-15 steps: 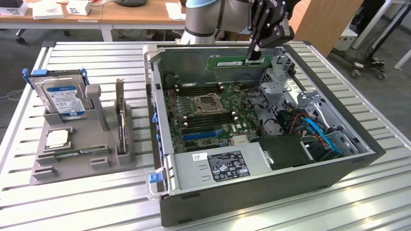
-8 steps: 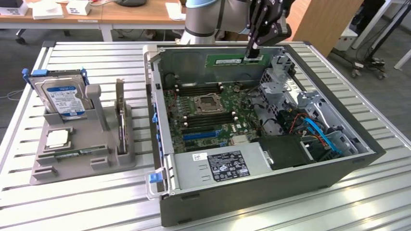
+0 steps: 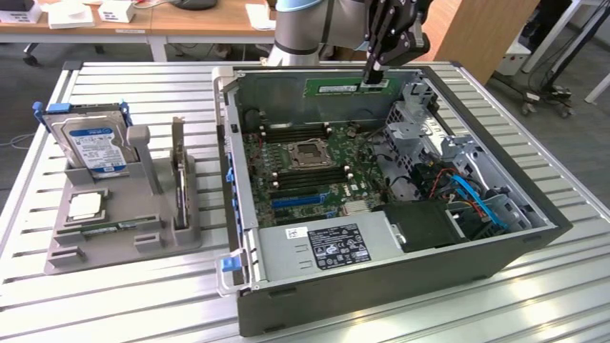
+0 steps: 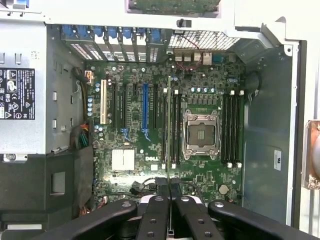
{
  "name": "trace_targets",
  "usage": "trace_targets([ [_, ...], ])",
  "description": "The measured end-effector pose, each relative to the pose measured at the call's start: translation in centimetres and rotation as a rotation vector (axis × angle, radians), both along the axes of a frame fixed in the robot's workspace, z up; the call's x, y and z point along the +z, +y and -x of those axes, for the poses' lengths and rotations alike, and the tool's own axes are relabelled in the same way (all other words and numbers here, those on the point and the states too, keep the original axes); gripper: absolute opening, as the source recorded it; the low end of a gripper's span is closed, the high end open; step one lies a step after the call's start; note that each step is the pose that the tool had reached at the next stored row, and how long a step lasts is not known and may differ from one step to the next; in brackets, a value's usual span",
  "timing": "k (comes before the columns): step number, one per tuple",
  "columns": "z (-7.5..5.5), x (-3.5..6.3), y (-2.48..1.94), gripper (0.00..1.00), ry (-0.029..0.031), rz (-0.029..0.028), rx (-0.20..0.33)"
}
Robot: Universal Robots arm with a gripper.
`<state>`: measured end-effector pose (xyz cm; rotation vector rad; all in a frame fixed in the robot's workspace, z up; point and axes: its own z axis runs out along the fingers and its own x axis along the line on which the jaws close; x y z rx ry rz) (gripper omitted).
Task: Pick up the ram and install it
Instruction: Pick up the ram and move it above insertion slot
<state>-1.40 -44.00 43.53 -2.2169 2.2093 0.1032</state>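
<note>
The ram (image 3: 336, 88), a long thin green stick, hangs level over the back of the open computer case (image 3: 381, 286). My gripper (image 3: 376, 80) is shut on the end of it toward the exterior view's right. In the wrist view the black fingers (image 4: 155, 210) are pressed together, and the ram shows only as a thin edge between them at my gripper (image 4: 168, 189). Below lies the green motherboard (image 4: 130, 200), with its long memory slots (image 4: 174, 125) beside the CPU socket (image 4: 201, 134) and another set of slots (image 4: 231, 129) on the socket's other side.
On the exterior view's left a grey holder (image 3: 71, 254) carries a blue-labelled hard drive (image 3: 96, 146), an upright expansion card (image 3: 178, 175) and a processor chip (image 3: 86, 206). In the case, a power supply (image 3: 319, 246), drive cage (image 3: 419, 121) and blue cables (image 3: 476, 200) stand around the motherboard.
</note>
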Motion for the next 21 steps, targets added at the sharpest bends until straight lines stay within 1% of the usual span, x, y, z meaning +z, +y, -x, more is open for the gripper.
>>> trace_targets([
  [5, 0.0, -0.27, 0.00, 0.11, 0.0001, 0.0001, 0.000],
  [21, 0.0, -2.30, 0.00, 0.11, -0.0001, 0.0000, 0.000],
])
